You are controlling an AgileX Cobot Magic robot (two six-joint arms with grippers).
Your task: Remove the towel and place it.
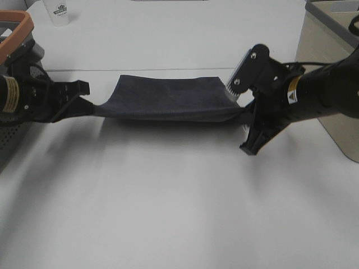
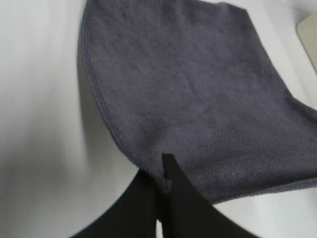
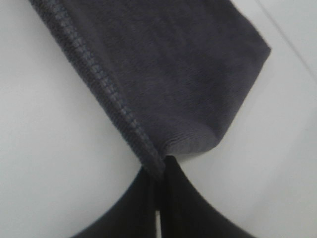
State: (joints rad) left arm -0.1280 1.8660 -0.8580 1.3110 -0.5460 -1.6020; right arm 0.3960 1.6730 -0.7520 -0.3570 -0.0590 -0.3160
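Observation:
The dark charcoal-grey towel (image 1: 168, 98) hangs stretched between my two grippers just above the white table (image 1: 179, 196). My left gripper (image 1: 90, 105) is shut on the towel's left corner; in the left wrist view (image 2: 166, 181) the hem runs into the closed black fingers. My right gripper (image 1: 242, 109) is shut on the right corner; in the right wrist view (image 3: 159, 171) the stitched hem (image 3: 99, 89) is pinched between the closed fingers. The towel (image 2: 188, 89) sags slightly in the middle. No white tag shows.
A white paper cup (image 1: 58, 12) stands at the back left. A grey basket with an orange handle (image 1: 17, 33) sits at the left edge. A beige bin (image 1: 328, 39) stands at the right behind the right arm.

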